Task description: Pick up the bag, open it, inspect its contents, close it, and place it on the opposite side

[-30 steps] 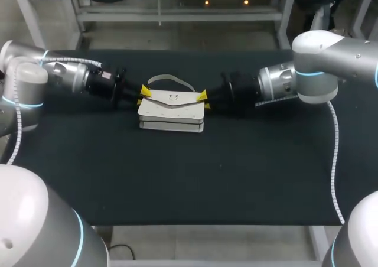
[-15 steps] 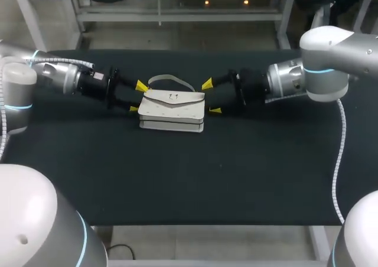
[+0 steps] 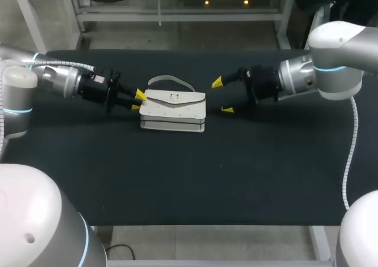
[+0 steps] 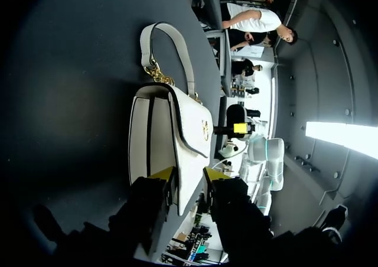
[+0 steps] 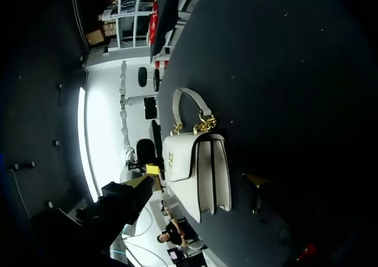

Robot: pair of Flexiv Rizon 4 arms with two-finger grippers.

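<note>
A black table (image 3: 177, 178) fills the scene, and the white bag (image 3: 174, 108) sits on it, shut, with its pointed flap down and a small gold clasp (image 3: 173, 96) at the flap's tip. The bag's curved handle (image 3: 171, 78) lies on the table just behind the bag, joined to it by gold chain links (image 4: 156, 73).

At the bag's left end is the left gripper (image 3: 138, 100). Its 2 yellow tips stand only a narrow way apart, and in the left wrist view the end of the bag sits between them, with each tip pressed against 1 side of it, so this gripper has hold of the bag.

Off the bag's right end, near it but not touching, is the right gripper (image 3: 222, 95). Its 2 fingers are spread wide and hold nothing, 1 yellow tip toward the bag's handle side and the other toward its front side. In the right wrist view the bag stands ahead of these open fingers, with bare table between the fingers and the bag.

Both arms run outward from the bag, the left arm (image 3: 56, 78) away from its left end and the right arm (image 3: 319, 72) away from its right end.
</note>
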